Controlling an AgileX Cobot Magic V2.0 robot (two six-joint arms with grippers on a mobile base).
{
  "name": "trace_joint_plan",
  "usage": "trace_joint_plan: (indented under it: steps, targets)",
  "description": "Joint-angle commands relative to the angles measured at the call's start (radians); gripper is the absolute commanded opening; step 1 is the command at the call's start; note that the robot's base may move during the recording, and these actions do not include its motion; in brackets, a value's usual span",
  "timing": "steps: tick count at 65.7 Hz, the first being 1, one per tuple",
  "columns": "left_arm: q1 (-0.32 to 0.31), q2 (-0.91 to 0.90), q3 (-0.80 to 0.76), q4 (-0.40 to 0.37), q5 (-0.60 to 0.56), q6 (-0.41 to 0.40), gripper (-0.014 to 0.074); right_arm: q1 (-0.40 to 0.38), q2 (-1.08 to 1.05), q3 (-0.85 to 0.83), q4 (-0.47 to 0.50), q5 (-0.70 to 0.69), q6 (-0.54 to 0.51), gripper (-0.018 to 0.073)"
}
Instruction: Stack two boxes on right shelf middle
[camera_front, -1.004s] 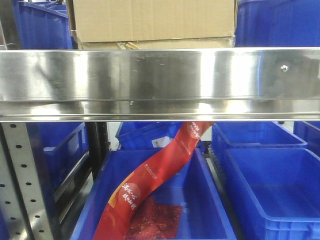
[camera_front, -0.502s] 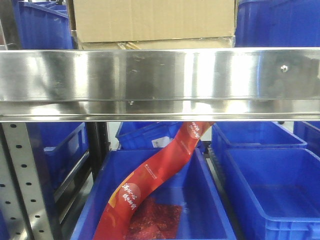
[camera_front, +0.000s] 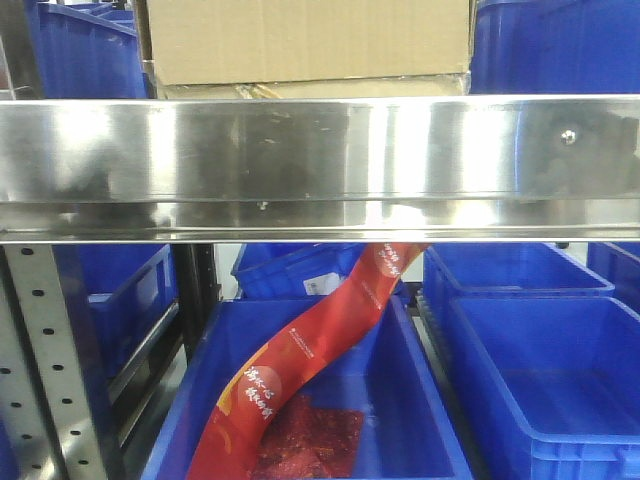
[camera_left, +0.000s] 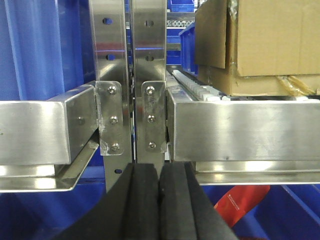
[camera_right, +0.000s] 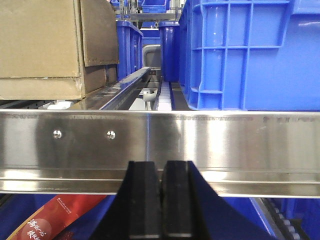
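Two brown cardboard boxes sit stacked on the steel shelf, a large box on top of a flatter one. They also show in the left wrist view and the right wrist view. My left gripper is shut and empty, in front of the shelf uprights, left of the boxes. My right gripper is shut and empty, just below the shelf's front rail, right of the boxes. Neither gripper shows in the front view.
Blue crates stand on the shelf left and right of the boxes, the right one also in the right wrist view. Below, a blue bin holds a red banner and other blue bins stand beside it.
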Motion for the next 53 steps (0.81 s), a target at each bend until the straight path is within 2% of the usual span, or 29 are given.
trace_joint_plan:
  steps: [1,9,53]
  targets:
    - [-0.001,-0.006,0.000,-0.004,-0.040,-0.013,-0.0111,0.004,-0.004,0.001,-0.012,-0.024,0.000,-0.0162]
    - [-0.001,-0.006,0.000,0.011,-0.042,-0.094,-0.0111,0.004,-0.004,0.001,-0.012,-0.024,0.000,-0.0162]
    - [-0.001,-0.006,0.000,0.022,-0.042,-0.093,-0.0111,0.004,-0.004,0.001,-0.012,-0.024,0.000,-0.0162]
